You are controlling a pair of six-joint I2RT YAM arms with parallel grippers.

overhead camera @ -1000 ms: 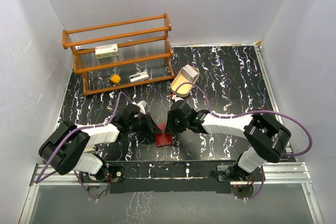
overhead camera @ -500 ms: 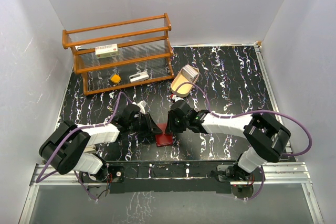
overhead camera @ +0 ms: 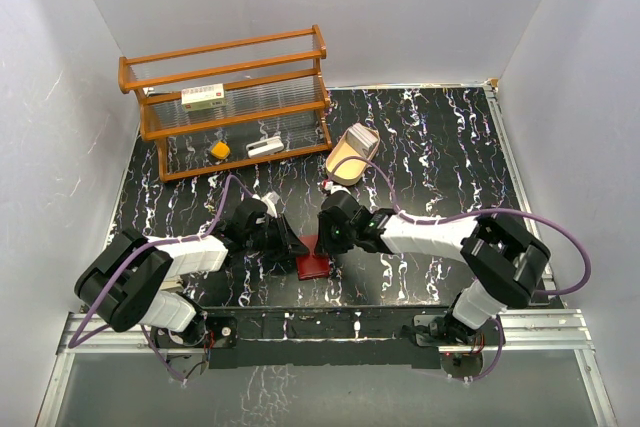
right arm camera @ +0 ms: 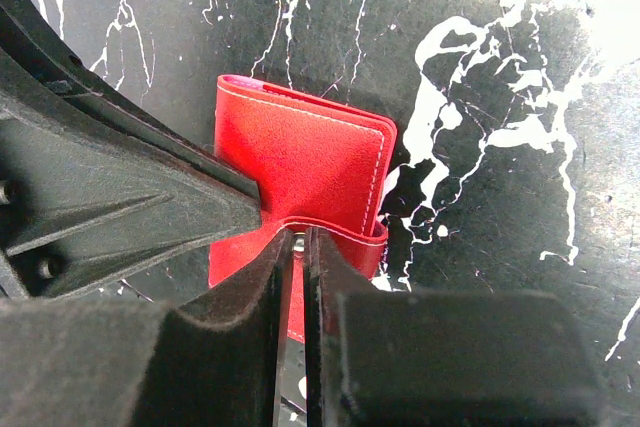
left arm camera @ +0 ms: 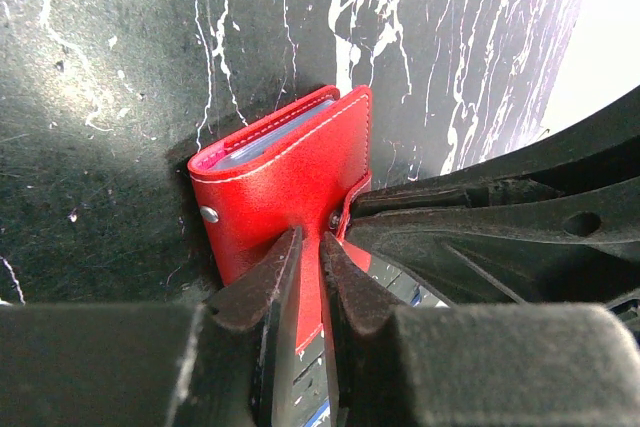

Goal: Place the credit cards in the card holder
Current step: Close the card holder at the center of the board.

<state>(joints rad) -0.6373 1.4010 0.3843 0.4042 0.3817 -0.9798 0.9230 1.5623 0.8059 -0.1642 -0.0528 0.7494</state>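
The card holder (overhead camera: 313, 264), a red folded wallet, lies on the black marbled table between both arms. In the left wrist view its cover (left arm camera: 285, 182) faces me, and my left gripper (left arm camera: 311, 243) is shut on the cover's near edge. Thin pale layers (left arm camera: 275, 137) show between the covers at the far edge. Whether they are credit cards or pockets I cannot tell. In the right wrist view my right gripper (right arm camera: 299, 238) is pinched on the snap tab (right arm camera: 340, 235) that wraps over the card holder (right arm camera: 300, 152). From above, the left gripper (overhead camera: 289, 241) and right gripper (overhead camera: 325, 240) meet over it.
A wooden rack (overhead camera: 225, 97) stands at the back left, with a white red-labelled box (overhead camera: 202, 97) on its shelf. Under it lie a yellow item (overhead camera: 219, 150) and a white item (overhead camera: 264, 147). A tan oval tray (overhead camera: 350, 157) sits behind the grippers.
My right gripper's jaws have narrowed onto the snap tab and the right arm has shifted slightly left. The left arm and the card holder have stayed put.
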